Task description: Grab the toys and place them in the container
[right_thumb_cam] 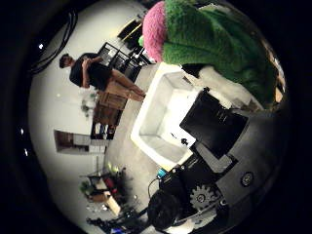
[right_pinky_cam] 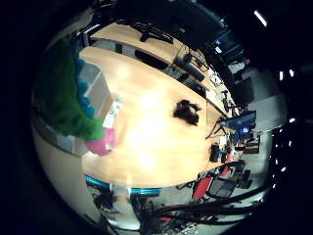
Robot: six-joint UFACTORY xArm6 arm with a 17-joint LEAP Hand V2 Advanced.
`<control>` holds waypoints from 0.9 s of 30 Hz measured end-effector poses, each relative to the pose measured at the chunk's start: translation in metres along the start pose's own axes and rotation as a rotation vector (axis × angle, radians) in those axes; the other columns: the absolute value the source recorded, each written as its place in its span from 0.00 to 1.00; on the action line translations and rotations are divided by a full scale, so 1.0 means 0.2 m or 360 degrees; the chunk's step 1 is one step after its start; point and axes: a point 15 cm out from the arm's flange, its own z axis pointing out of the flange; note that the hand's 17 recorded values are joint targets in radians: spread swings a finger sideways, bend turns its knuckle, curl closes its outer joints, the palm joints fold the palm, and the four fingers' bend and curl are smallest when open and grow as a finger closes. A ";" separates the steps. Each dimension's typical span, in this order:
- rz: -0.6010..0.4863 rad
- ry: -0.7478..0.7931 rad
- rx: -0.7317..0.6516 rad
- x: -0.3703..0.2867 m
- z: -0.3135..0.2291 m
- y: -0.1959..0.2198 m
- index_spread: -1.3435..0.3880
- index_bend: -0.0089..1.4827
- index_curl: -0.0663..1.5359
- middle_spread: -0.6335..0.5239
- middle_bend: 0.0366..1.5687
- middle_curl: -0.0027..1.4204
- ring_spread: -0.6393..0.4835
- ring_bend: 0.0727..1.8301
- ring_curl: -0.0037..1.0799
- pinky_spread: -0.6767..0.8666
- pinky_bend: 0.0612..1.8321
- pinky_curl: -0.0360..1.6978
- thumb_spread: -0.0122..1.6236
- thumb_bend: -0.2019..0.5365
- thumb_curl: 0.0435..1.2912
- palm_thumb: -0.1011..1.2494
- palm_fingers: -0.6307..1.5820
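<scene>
From the little-finger side I see the green and pink plush toy [right_pinky_cam: 66,100] close against the palm, above the table [right_pinky_cam: 151,142], a dark toy [right_pinky_cam: 187,111] lying farther off; I want the plush centred before letting go. From the thumb side the white container [right_thumb_cam: 163,119] sits beneath the hand [right_thumb_cam: 219,146], which hangs over it clenched round the plush.

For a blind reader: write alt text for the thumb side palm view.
A green and pink plush toy sits close to the palm, above an open white container. Black and geared parts of the hand fill the side.
</scene>
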 end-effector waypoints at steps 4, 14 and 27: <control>-0.0075 -0.0041 -0.0023 -0.17 0.05 -0.09 0.42 0.28 0.44 0.22 0.63 0.39 0.28 0.64 0.44 0.07 0.56 0.28 0.58 0.25 0.24 0.79 0.84; -0.0236 -0.0103 -0.0112 -0.48 0.21 -0.21 0.42 0.27 0.45 0.22 0.63 0.38 0.28 0.63 0.44 0.07 0.55 0.28 0.58 0.25 0.24 0.79 0.84; -0.0265 -0.0117 -0.0181 -0.53 0.35 -0.24 0.42 0.23 0.46 0.21 0.60 0.37 0.27 0.61 0.43 0.06 0.56 0.28 0.59 0.21 0.23 0.75 0.78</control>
